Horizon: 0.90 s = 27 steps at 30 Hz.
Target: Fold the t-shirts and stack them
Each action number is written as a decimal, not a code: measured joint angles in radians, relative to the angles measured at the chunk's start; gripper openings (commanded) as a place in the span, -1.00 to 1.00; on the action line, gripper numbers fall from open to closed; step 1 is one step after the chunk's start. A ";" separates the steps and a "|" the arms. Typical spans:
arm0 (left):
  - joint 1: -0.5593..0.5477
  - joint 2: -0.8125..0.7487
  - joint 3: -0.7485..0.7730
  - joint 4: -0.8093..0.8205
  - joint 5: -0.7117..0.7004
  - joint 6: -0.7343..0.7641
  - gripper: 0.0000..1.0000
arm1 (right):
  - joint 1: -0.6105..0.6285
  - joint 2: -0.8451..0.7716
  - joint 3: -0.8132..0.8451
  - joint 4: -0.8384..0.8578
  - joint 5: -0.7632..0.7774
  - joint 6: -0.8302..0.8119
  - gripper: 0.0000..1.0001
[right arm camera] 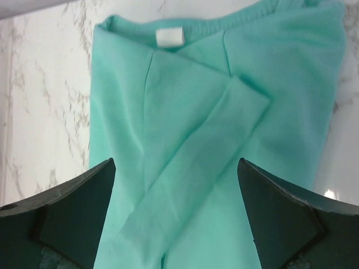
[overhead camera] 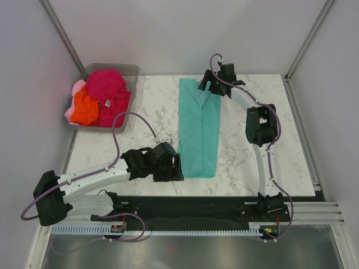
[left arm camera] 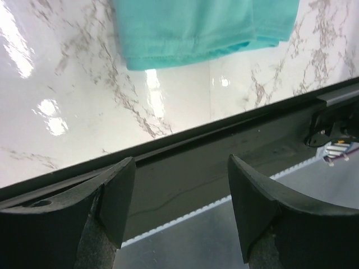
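Note:
A teal t-shirt (overhead camera: 199,129) lies on the marble table, folded into a long narrow strip, collar at the far end. My right gripper (overhead camera: 208,85) is open and empty, hovering over the collar end; the right wrist view shows the collar with its white tag (right arm camera: 170,37) and a sleeve folded across (right arm camera: 207,140). My left gripper (overhead camera: 178,166) is open and empty beside the strip's near left corner; the left wrist view shows the hem (left arm camera: 196,39) beyond the fingers. The magenta-red (overhead camera: 106,87), orange (overhead camera: 86,108) and light pink (overhead camera: 77,89) shirts lie crumpled in the bin.
A grey plastic bin (overhead camera: 132,72) stands at the table's far left corner. The black rail (overhead camera: 190,206) runs along the table's near edge, also in the left wrist view (left arm camera: 224,151). Grey walls enclose the table on three sides.

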 measured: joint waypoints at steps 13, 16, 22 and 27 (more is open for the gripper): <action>0.182 0.005 0.012 0.064 -0.128 0.151 0.33 | 0.017 -1.018 -1.019 0.012 0.079 0.026 0.68; 0.230 0.018 -0.052 0.142 -0.100 0.179 0.31 | 0.057 -1.184 -1.347 0.064 0.076 0.103 0.54; 0.260 0.056 -0.150 0.268 -0.043 0.214 0.33 | 0.209 -1.367 -1.697 0.086 0.071 0.244 0.49; 0.263 0.074 -0.198 0.370 -0.018 0.219 0.38 | 0.346 -1.449 -1.780 0.105 0.091 0.330 0.48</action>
